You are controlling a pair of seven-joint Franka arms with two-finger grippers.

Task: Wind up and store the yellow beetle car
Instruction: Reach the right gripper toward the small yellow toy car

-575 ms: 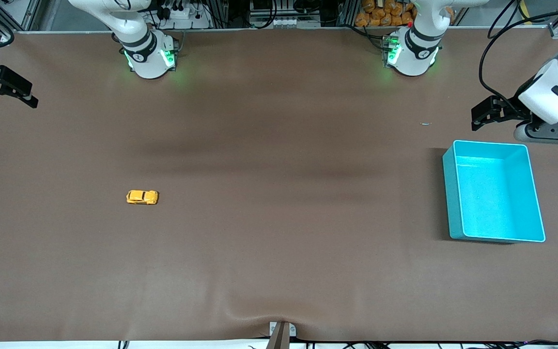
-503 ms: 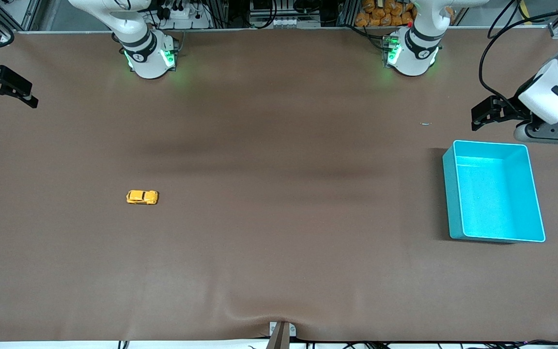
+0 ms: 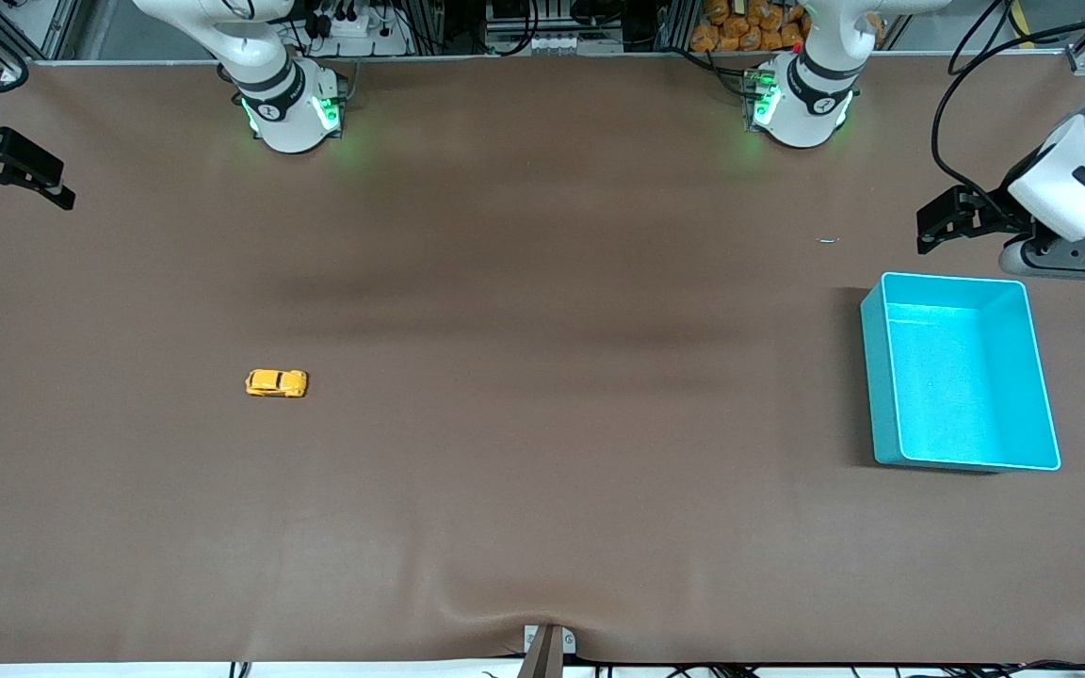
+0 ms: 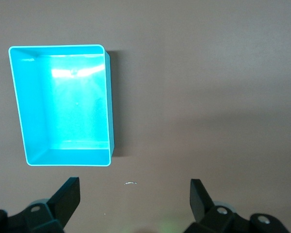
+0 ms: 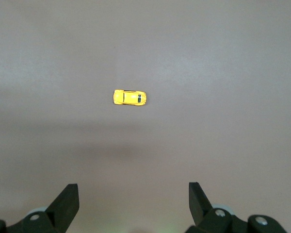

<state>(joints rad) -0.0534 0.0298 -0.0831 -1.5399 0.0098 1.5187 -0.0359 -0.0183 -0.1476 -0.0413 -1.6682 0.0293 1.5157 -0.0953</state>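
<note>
Yellow rounded toy beetle car (image 3: 276,382) sits untouched on brown table (image 3: 542,527); right gripper (image 5: 134,204) and left gripper (image 4: 135,199) both gape empty; reaching comes next.

pretty clearly a robotics lab, not anyone's home or shop. two white franka arm bases (image 3: 290,108) and (image 3: 801,104) are bolted along one edge of a big bench (image 3: 542,527) covered in a plain brown mat, each with green status lights glowing. along that same edge there's aluminium framing (image 3: 467,24), a power strip (image 3: 349,28) and loose black cables (image 3: 962,85) everywhere. a camera mount (image 3: 545,650) sticks up at the bench edge nearest the front camera. there's a heap of orange stuff (image 3: 750,26) by the framing, maybe spare props, can't really tell.
</note>
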